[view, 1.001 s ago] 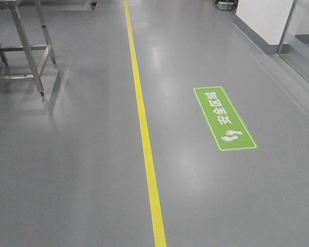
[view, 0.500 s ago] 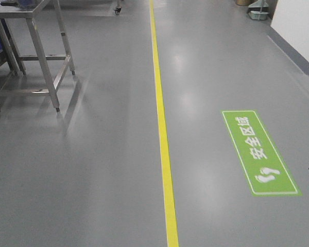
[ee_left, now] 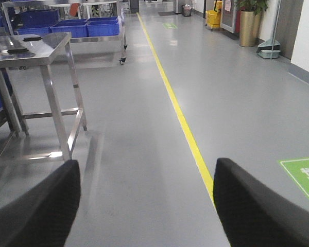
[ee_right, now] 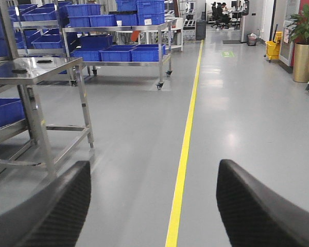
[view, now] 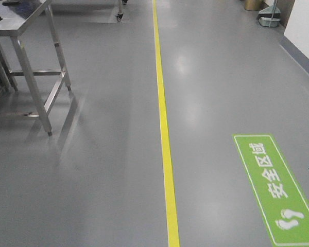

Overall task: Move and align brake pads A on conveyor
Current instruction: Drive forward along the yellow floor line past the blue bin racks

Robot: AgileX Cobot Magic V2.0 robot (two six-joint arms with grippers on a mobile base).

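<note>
Judging by these views, the step in hand is transit toward the work station: neither the conveyor nor any confirmed brake pads A appear. Left of the yellow floor line [view: 164, 128] stands a stainless steel table [ee_left: 51, 43]. Small dark flat items [ee_left: 31, 37] lie on its top, too small to identify, so pad heading and long axis cannot be reported. Left gripper [ee_left: 147, 172] and right gripper [ee_right: 154, 170] both show fingers spread wide, with nothing between them. Recommended: hold a course parallel to the line, well clear of the table to its left, with both arms drawn in until the belt is in sight.
</note>
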